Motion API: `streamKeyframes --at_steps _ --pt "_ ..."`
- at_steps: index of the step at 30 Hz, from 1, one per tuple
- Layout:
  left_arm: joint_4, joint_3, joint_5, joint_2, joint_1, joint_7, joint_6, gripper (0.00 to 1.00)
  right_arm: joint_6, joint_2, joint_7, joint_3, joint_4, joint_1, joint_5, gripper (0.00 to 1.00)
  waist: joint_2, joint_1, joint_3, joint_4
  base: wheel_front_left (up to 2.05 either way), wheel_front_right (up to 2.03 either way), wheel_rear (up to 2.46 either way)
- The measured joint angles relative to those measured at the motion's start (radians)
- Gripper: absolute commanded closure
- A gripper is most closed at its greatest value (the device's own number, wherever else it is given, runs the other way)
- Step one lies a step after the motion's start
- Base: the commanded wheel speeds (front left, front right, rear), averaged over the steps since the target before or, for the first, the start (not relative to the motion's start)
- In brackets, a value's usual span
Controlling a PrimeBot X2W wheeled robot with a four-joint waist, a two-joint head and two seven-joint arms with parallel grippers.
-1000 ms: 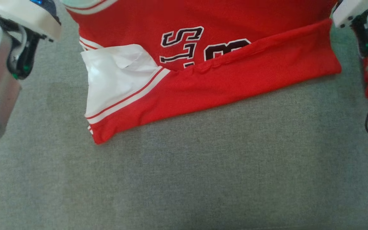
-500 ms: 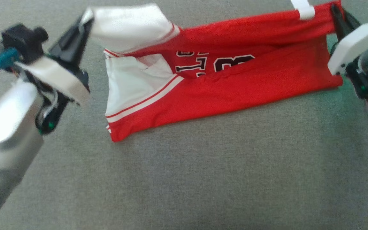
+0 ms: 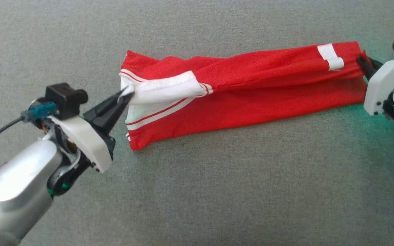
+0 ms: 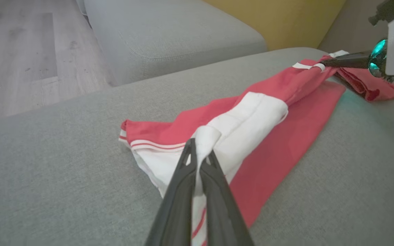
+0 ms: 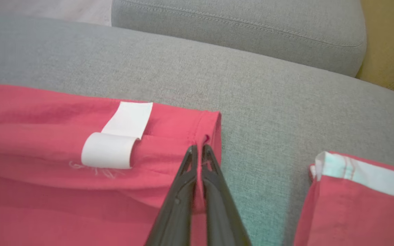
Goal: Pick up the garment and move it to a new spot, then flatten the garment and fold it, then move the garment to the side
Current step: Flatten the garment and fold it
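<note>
Limp and light, we judge, our red jersey with white trim (image 3: 251, 99) lies folded on the grey sofa cushion (image 3: 217, 191), left hand (image 3: 128, 92) pinching its white edge, right hand (image 3: 360, 60) its red hem corner: good holds.

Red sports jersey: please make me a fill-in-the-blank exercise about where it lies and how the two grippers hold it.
The red fabric jersey lies on a ____ fabric cushion.
The left gripper is shut on its ____ trim.
The right gripper pinches a ____ corner.
Missing: grey; white; red.
</note>
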Motion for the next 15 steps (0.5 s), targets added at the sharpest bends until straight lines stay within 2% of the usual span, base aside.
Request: streamKeyframes --at_steps 5,15 --pt "-0.050 -0.023 -0.039 0.016 0.001 0.064 0.000 1.00 0.000 -0.029 0.034 0.060 -0.005 0.000 0.012 1.00 0.0000 0.0000 -0.001 -0.003 0.00 0.00 0.00" --pt "-0.073 -0.059 -0.061 0.034 0.031 0.140 0.000 1.00 0.000 -0.042 0.073 0.127 -0.023 0.001 0.077 1.00 0.0000 0.0001 0.003 -0.020 0.00 0.00 0.00"
